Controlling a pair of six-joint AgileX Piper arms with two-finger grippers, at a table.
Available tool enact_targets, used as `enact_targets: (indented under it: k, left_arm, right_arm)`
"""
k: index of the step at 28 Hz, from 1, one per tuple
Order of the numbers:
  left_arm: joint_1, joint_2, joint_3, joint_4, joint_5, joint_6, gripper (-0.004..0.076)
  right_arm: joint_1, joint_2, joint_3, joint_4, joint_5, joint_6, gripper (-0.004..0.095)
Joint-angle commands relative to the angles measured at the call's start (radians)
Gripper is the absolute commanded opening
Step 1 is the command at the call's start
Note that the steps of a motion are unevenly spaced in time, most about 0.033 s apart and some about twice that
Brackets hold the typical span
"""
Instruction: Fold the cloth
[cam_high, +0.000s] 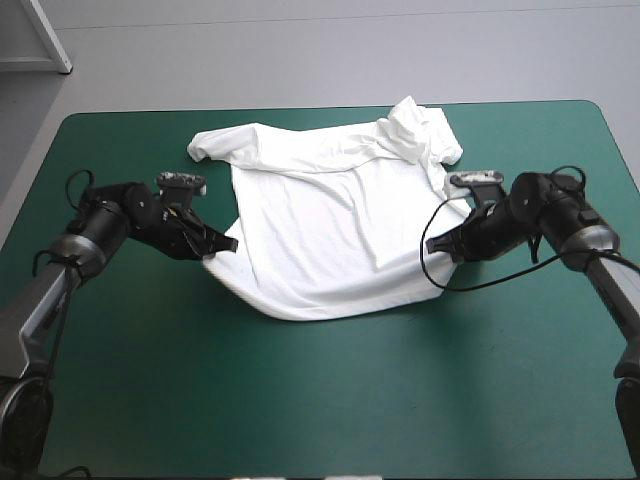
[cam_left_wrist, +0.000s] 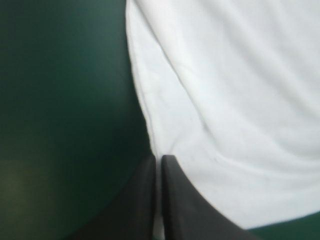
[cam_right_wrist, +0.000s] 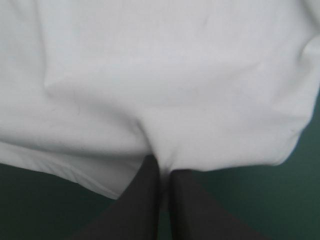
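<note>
While the T-shirt (cam_high: 330, 225) lies spread over the middle of the teal-green desk (cam_high: 330, 400), sleeves toward the top of the frame, the fold looks only just begun. The left gripper (cam_high: 227, 244) and right gripper (cam_high: 437, 250) are each nearly pressed together, pinching opposite side edges. The next move likely calls for an even, joint lift.

Table (cam_high: 330, 400) with teal-green cover (cam_left_wrist: 60, 100) filled most of the high view, far corners rounded, far edge near the top. Plain grey floor (cam_high: 300, 50) lay beyond it, with a faint line crossing it. A white frame (cam_high: 52, 40), only partly seen, stood off the far left corner. Light was even and shadows soft. Wrist views had only the cover as backdrop.
</note>
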Motion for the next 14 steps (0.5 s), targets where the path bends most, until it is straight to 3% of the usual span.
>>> enact_targets:
  k: [1,8,14]
  left_arm:
    - [-0.004,-0.109,-0.152,0.072,0.045,-0.068,-0.0008]
    - [-0.004,-0.134,-0.562,0.225,0.241,-0.115,-0.0008]
    - [-0.004,-0.133,-0.948,0.313,0.290,-0.149,-0.0008]
  right_arm:
    - [-0.001,-0.061,-0.187,-0.045,0.080,0.038,-0.0015]
    - [-0.001,-0.063,-0.611,-0.064,0.203,0.091,-0.0015]
    - [-0.001,-0.061,-0.992,-0.090,0.208,0.135,-0.0015]
